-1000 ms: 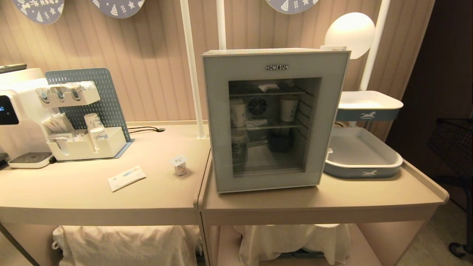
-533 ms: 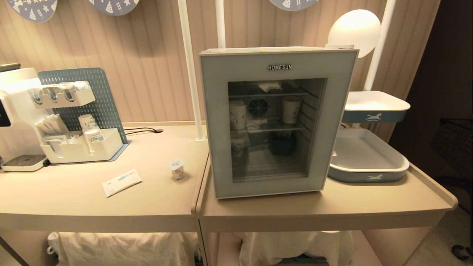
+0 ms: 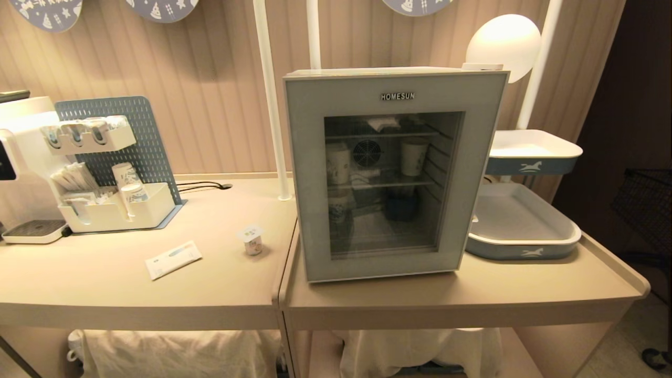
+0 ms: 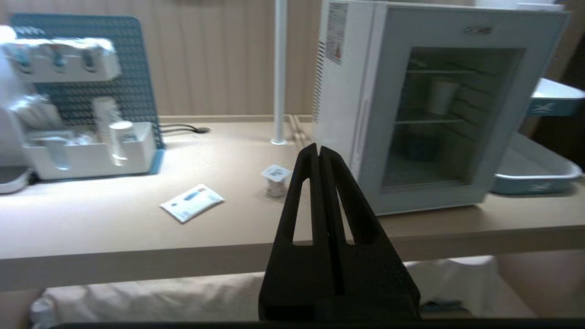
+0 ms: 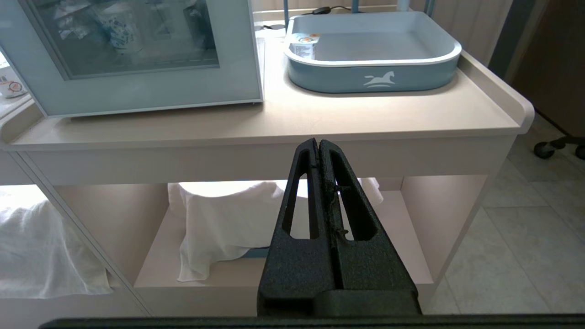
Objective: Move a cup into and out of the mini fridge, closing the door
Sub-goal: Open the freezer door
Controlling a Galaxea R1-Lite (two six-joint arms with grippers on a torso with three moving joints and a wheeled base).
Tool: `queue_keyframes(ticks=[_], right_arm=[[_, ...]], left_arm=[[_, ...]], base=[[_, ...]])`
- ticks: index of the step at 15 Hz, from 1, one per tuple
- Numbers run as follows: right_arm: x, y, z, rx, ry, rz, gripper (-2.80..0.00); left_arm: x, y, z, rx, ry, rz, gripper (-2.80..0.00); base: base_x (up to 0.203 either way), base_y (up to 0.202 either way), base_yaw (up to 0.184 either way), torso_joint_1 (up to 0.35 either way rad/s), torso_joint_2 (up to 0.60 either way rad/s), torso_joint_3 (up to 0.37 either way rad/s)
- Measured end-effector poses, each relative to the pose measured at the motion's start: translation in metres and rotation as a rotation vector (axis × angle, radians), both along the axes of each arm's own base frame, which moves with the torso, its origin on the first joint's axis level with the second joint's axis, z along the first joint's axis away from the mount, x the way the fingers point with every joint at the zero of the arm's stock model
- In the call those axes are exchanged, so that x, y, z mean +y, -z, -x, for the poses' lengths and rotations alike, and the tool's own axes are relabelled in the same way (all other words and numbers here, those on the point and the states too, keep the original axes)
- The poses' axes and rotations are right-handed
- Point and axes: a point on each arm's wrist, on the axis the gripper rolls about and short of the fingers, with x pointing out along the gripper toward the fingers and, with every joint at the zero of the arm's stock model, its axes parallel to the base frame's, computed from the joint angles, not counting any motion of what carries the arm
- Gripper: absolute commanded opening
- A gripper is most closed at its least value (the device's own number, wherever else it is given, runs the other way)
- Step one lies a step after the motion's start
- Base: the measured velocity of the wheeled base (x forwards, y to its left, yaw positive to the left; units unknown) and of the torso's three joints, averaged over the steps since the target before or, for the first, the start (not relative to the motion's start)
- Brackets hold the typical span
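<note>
We see the cup standing upright on the desk, just left of the mini fridge, whose door is closed. Our left gripper is clenched and empty, raised in front of the desk edge facing the cup. Our right gripper is clenched too, held low before the desk, below the fridge and the blue tray

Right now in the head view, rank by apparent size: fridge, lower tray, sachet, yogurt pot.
Largest to smallest:
1. fridge
2. lower tray
3. sachet
4. yogurt pot

The last two look close; the sachet lies flat and long, so it covers slightly more of the picture.
</note>
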Motion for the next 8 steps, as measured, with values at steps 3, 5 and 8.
queue_keyframes(ticks=[3, 5, 8], right_arm=[[0.000, 0.000, 0.000, 0.000, 0.000, 0.000, -2.80], [0.000, 0.000, 0.000, 0.001, 0.000, 0.000, -2.80], [0.000, 0.000, 0.000, 0.002, -0.001, 0.000, -2.80]], left_arm=[[-0.002, -0.065, -0.062, 0.131, 0.137, 0.042, -2.80], [-0.009, -0.086, -0.123, 0.201, 0.237, 0.061, -2.80], [-0.021, -0.084, -0.208, 0.285, 0.318, 0.106, -2.80]], base=[[0.000, 0.000, 0.000, 0.000, 0.00, 0.000], [0.000, 0.000, 0.000, 0.000, 0.00, 0.000], [0.000, 0.000, 0.000, 0.000, 0.00, 0.000]])
